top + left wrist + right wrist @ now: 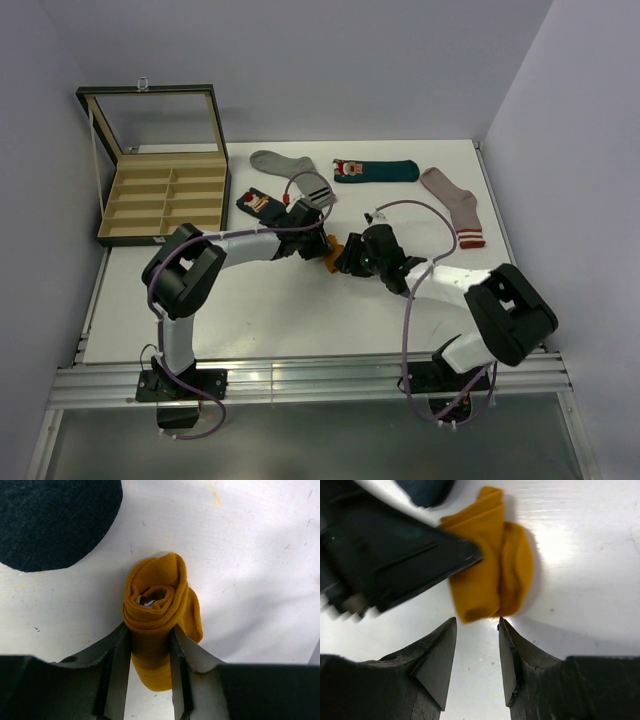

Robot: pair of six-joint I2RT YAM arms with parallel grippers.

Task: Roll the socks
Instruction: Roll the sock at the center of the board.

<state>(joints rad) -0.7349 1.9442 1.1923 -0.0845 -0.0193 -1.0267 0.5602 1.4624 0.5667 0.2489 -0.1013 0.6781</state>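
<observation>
The mustard-orange sock is rolled into a tight bundle at the table's middle, between both grippers. My left gripper is shut on this roll; in the left wrist view the roll sits squeezed between my fingers. My right gripper is open and empty, its tips just short of the roll. The navy sock lies by the left arm and shows in the left wrist view. The dark teal sock lies flat at the back.
A grey striped sock lies at the back middle. A pinkish-beige sock lies at the back right. An open wooden divided box with a glass lid stands at the back left. The left gripper's body is close before the right gripper.
</observation>
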